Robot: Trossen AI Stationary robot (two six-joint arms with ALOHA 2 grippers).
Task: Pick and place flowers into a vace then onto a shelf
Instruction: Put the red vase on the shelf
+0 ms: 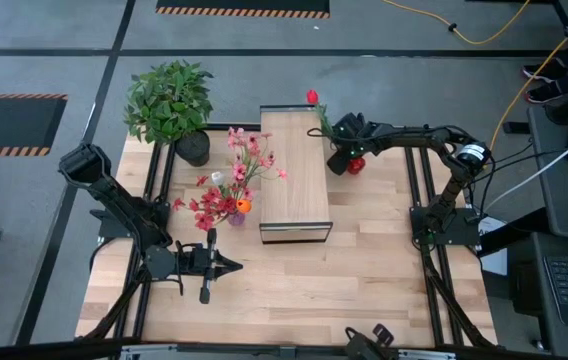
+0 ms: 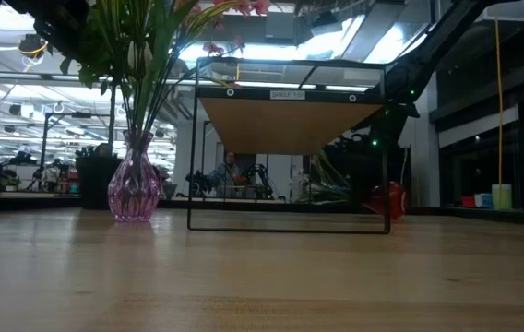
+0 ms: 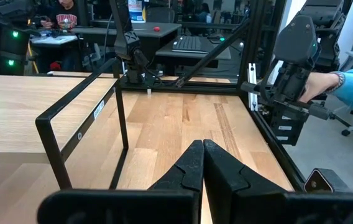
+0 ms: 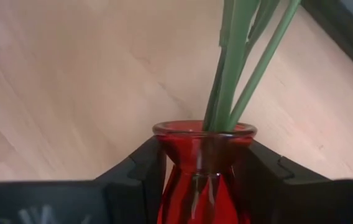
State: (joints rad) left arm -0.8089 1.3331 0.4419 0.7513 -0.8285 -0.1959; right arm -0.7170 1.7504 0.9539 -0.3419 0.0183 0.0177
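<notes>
- Right pincer [image 4: 204, 177] clamped on neck of red vase [image 4: 202, 168], just beside the shelf [image 1: 294, 172]'s far right edge; green flower stems [image 4: 238, 62] stand in it.
- Left pincer [image 3: 202, 163] fully closed, empty, over worktop [image 1: 364, 270] near side.
- Pink vase [image 2: 134, 188] of flowers [image 1: 232, 185] left of shelf.

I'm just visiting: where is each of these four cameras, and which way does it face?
High view: overhead, looking straight down on the table, both arms, the shelf.
Low view: at tabletop height, looking level at the pink vase and shelf; an arm shows upper right.
Left wrist view: on the left arm, past the shut left gripper toward the shelf frame.
Right wrist view: on the right arm; right gripper clamps the red vase with green stems.
Shared: the shelf, in the first three.
</notes>
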